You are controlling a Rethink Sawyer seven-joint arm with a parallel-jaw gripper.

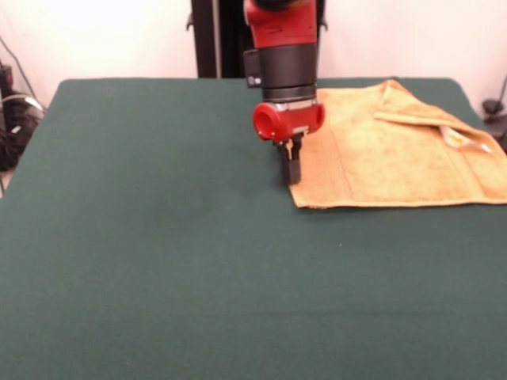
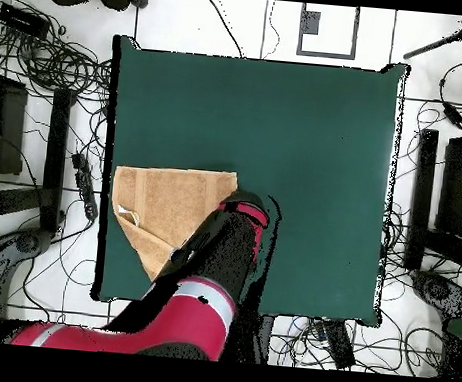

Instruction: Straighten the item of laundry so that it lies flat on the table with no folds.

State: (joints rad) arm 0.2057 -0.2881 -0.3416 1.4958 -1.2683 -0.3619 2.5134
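The golden-orange item of laundry [image 1: 396, 154] lies at the table's [image 1: 158, 253] far right in the front view. Its far right corner is folded over into a diagonal flap [image 1: 432, 119], with a small white label [image 1: 458, 136] beside it. My gripper [image 1: 292, 168] points down at the towel's left edge, near its front corner. Its dark fingers [image 1: 293, 162] show no gap, and the cloth there lies flat, not lifted. In the overhead view the towel [image 2: 169, 202] is at the table's [image 2: 310, 136] left edge, tapering towards the bottom. The arm [image 2: 233, 241] hides the gripper and the towel's right edge.
Cables and dark equipment [image 2: 45, 72] lie on the floor around the table in the overhead view. The towel's right end [image 1: 499, 170] reaches close to the table's edge in the front view. Dark green tabletop stretches to the left of and in front of the gripper.
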